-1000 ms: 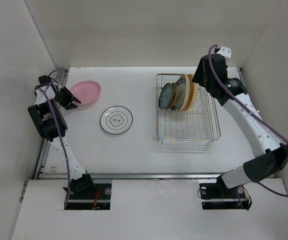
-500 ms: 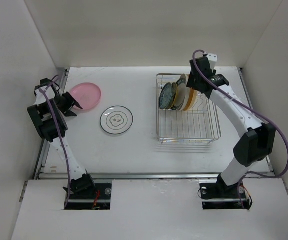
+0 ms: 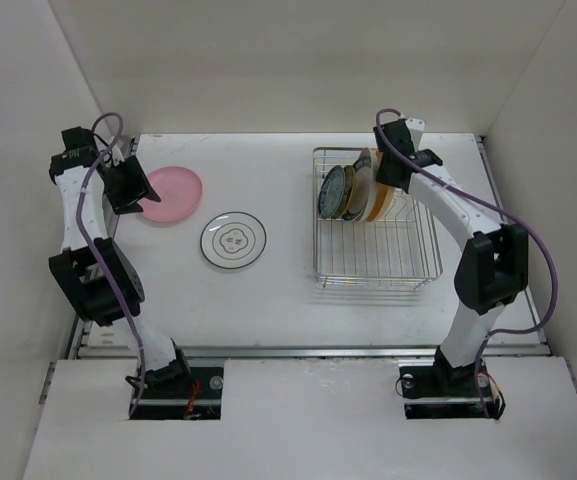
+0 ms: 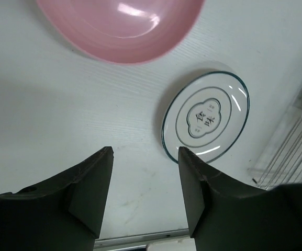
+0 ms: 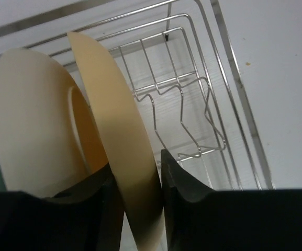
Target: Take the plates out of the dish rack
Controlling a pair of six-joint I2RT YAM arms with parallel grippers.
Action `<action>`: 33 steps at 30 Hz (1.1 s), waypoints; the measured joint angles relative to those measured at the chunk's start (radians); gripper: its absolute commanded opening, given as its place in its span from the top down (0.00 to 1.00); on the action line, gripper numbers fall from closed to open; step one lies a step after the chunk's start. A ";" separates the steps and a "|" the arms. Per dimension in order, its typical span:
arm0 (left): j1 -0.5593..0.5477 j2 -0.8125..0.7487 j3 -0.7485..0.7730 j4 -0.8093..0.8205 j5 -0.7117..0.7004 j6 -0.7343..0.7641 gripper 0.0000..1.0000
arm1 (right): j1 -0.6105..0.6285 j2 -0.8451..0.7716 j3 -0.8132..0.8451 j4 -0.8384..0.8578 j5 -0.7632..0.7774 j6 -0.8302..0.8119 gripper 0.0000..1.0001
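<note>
The silver wire dish rack stands at the right and holds several upright plates: a small teal-blue one, a cream one and an orange-yellow one at the right end of the row. My right gripper is shut on the rim of the orange-yellow plate, one finger on each face. The pink plate lies flat at the far left, and the white plate with the dark teal rim lies flat beside it. My left gripper is open and empty above the table near the pink plate.
The right half of the rack floor is bare wire with bent plate holders. White enclosure walls stand close on the left, back and right. A metal rail runs along the table's near edge.
The pink plate went from tilted in my left gripper to flat on the table, and that gripper let go and lifted away. My right gripper moved down onto the orange-yellow plate.
</note>
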 measured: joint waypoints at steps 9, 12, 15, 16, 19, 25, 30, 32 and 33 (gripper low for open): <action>-0.027 -0.135 0.042 -0.127 0.008 0.132 0.45 | 0.009 -0.023 -0.003 -0.044 0.042 -0.061 1.00; -0.027 -0.138 0.074 -0.176 0.036 0.158 0.41 | 0.005 -0.100 0.002 -0.082 0.095 -0.064 1.00; -0.034 -0.160 0.094 -0.210 0.080 0.187 0.33 | 0.005 -0.192 0.056 -0.112 0.177 -0.077 1.00; -0.039 -0.175 0.094 -0.217 0.097 0.199 0.31 | 0.008 -0.223 0.085 -0.110 0.203 -0.080 1.00; -0.075 -0.237 0.094 -0.237 0.146 0.232 0.24 | 0.043 -0.328 0.150 -0.100 0.277 -0.094 1.00; -0.203 -0.360 0.077 -0.253 0.290 0.301 0.14 | 0.167 -0.496 0.081 0.041 0.154 -0.117 1.00; -0.285 -0.379 0.051 -0.261 0.373 0.316 0.12 | 0.211 -0.464 -0.092 0.225 -0.267 -0.126 1.00; -0.298 -0.374 0.038 -0.257 0.384 0.316 0.10 | 0.238 -0.383 -0.122 0.276 -0.416 -0.125 1.00; -0.301 -0.371 0.033 -0.256 0.386 0.315 0.10 | 0.257 -0.337 -0.134 0.297 -0.488 -0.125 1.00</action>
